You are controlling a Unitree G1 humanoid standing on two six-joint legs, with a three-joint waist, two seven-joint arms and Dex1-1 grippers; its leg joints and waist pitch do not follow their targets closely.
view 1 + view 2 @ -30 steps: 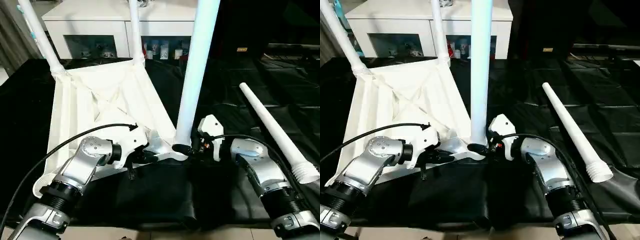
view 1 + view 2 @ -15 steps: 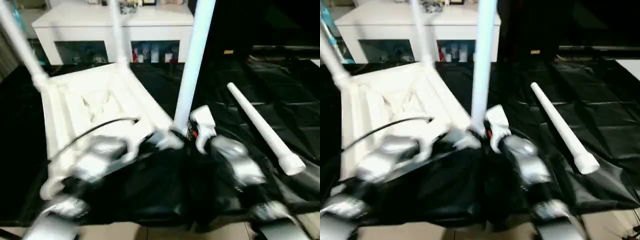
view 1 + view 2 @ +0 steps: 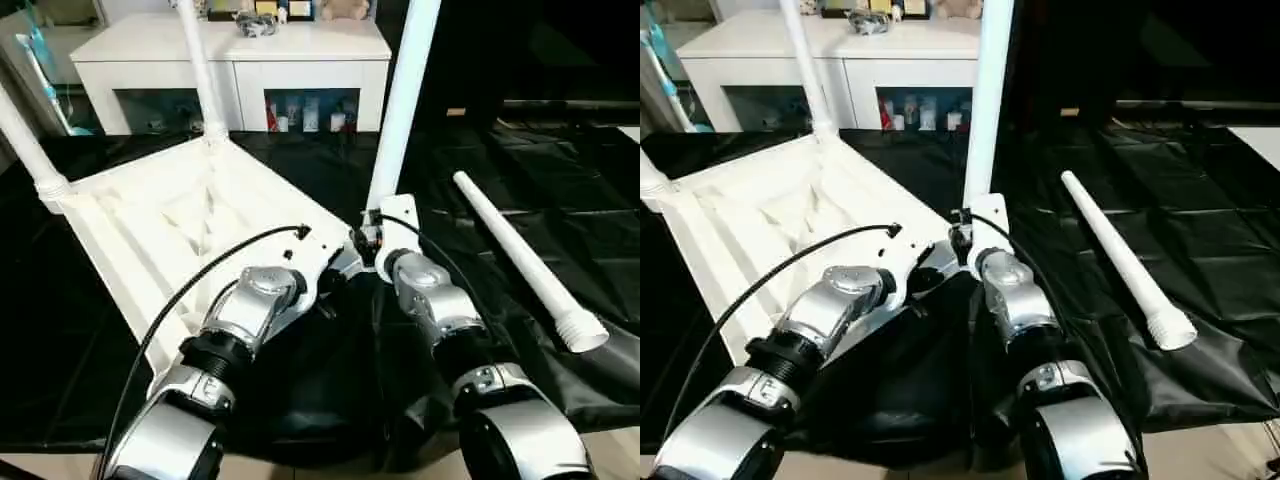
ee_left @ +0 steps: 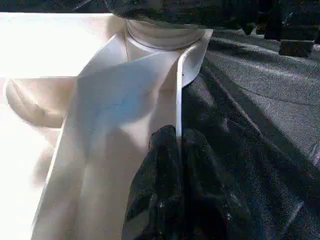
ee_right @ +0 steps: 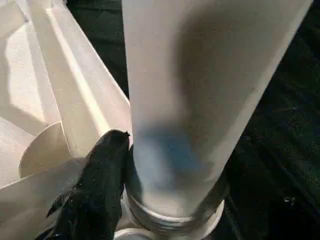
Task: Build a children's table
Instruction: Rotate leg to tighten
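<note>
Leg between right fingers.

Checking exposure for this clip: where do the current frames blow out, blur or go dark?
Left wrist view: the table top glares to flat white, with the left gripper a dark mass. Right wrist view: the held leg is soft, shadowed low down. Left eye view: the black cloth shows sheen on its creases.
</note>
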